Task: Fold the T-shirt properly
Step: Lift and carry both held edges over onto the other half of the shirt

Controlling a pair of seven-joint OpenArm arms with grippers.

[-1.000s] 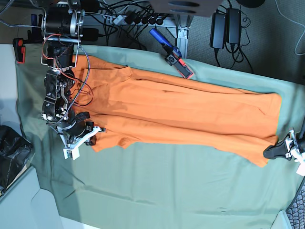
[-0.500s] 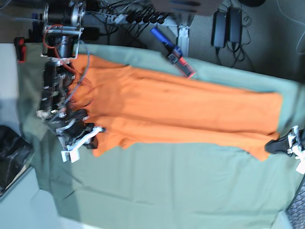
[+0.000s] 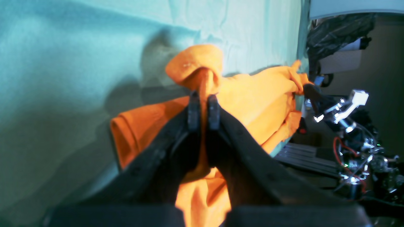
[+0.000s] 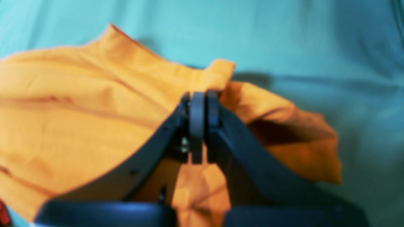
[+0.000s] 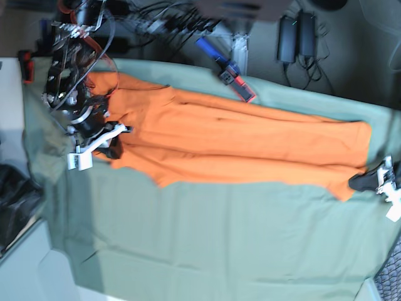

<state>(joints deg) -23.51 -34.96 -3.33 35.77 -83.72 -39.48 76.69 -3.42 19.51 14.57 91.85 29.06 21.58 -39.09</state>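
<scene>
Since a second ago, the right gripper (image 5: 111, 149) has moved up and away from the front, pulling its corner of the shirt (image 5: 238, 147) with it. That edge of the shirt now is farther back over the green sheet (image 5: 207, 244), and more green shows in front of it.

The left gripper (image 5: 362, 182) is at the other end, in almost the same spot as before.

Both grippers are pinched tight on orange cloth. In the left wrist view, a bit of shirt (image 3: 202, 72) pokes up between the black fingers (image 3: 193, 110). In the right wrist view, which is blurry, the fingers (image 4: 213, 108) press together on a fold of shirt (image 4: 94, 104).

The shirt is stretched out long across the sheet, from one gripper to the other, with its front edge held up off the sheet. A blue and red tool (image 5: 225, 69) lies at the back edge of the sheet, near the shirt.
</scene>
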